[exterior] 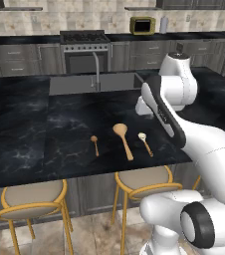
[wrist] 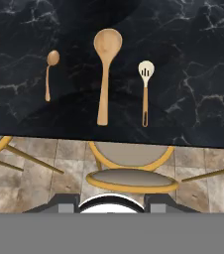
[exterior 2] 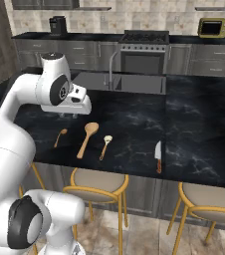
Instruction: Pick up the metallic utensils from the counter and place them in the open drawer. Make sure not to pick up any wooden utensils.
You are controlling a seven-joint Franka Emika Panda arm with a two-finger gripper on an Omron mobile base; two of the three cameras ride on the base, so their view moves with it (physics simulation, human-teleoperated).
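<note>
The desk (exterior 2: 194, 139), glossy black stone with white veins, carries four utensils in a loose row near its front edge, all lying flat and apart from one another. From the robot's left these are a small wooden spoon (wrist: 49, 74), a large wooden spoon (wrist: 105, 69), a slotted spoon (wrist: 145, 92) with a pale head and brown handle, and a knife (exterior 2: 158, 155) with a pale pointed blade and brown handle. The knife lies well apart from the spoons, its handle end close to the front edge. The handles of the spoons also point toward that edge, with a bare strip of stone before it. Broad bare stone lies behind the row up to the sink (exterior: 92, 83), and to the right of the knife. Below the front edge stand stools (wrist: 131, 173) with yellow frames. The hand (exterior 2: 69, 113) hangs high in front of the desk's front edge, clear of every utensil and holding nothing; whether its jaws are parted cannot be told.
</note>
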